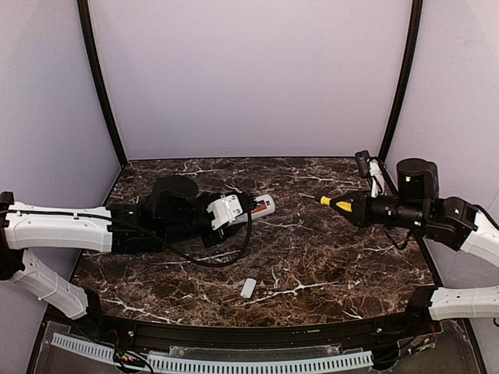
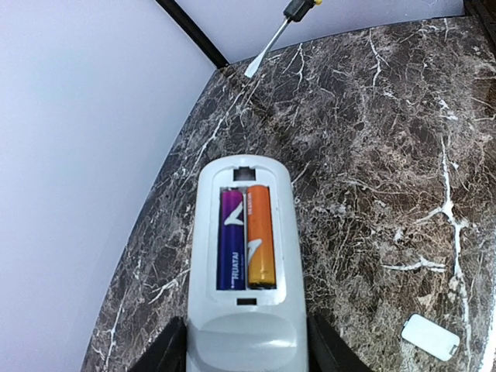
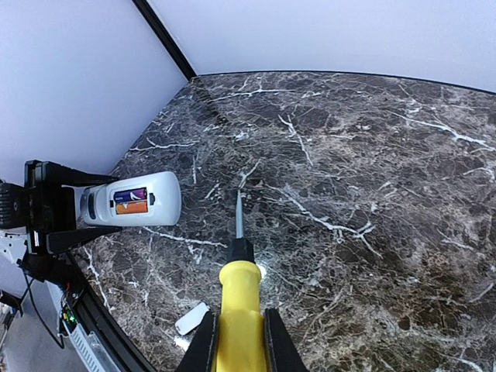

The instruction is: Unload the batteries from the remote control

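Gripping the remote control (image 2: 246, 345) by one end, the left gripper (image 1: 246, 208) holds it over the left half of the marble surface (image 1: 327, 257), with the lid off and the open recess showing. Two batteries (image 2: 260, 236), one purple and one orange, lie side by side in that recess. The right gripper (image 3: 237, 349) is clenched on a yellow-handled screwdriver (image 3: 239, 291), whose blade points toward the remote from well apart, over the right half. A small white cover (image 1: 248, 287) lies close to the near edge. The blade could skid off a rounded cell and gouge the plastic. A hard pry could twist the remote in its grasp or push it out. A freed cell could pop loose, roll and drop off an edge.
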You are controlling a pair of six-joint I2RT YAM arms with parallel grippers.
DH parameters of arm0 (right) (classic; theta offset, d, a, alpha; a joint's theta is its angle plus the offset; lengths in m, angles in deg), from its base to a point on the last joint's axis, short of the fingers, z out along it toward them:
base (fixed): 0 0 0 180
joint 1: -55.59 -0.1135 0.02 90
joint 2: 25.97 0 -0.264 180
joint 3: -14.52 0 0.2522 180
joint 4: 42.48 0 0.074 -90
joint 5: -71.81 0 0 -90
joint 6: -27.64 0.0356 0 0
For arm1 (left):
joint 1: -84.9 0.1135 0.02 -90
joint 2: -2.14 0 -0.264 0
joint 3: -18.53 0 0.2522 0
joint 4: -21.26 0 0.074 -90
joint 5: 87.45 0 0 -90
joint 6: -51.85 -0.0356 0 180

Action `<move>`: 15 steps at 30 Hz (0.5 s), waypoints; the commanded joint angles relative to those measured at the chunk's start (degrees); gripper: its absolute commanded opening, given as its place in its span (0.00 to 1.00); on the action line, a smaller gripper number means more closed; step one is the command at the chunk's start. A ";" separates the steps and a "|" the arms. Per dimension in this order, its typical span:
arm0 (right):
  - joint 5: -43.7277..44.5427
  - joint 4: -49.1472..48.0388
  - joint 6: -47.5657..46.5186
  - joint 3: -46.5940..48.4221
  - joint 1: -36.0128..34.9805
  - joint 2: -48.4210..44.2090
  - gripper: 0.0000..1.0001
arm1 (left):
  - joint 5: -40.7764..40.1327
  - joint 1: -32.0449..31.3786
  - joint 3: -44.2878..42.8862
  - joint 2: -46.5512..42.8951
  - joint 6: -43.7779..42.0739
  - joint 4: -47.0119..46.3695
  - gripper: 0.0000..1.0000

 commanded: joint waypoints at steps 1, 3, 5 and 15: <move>-6.65 -2.48 -0.53 3.34 0.19 2.72 0.00 | -1.41 -0.13 2.83 -5.72 -7.59 -5.92 0.00; -8.97 -3.47 -0.55 4.43 0.06 4.43 0.00 | -2.41 -0.14 5.38 -7.80 -11.59 -9.30 0.00; -11.32 -4.71 -0.65 5.31 0.10 5.94 0.00 | -2.67 -0.11 8.54 -9.70 -15.15 -13.35 0.00; -13.78 -8.76 -1.33 7.69 -4.26 9.23 0.00 | -3.15 -0.17 12.66 -9.67 -23.14 -17.95 0.00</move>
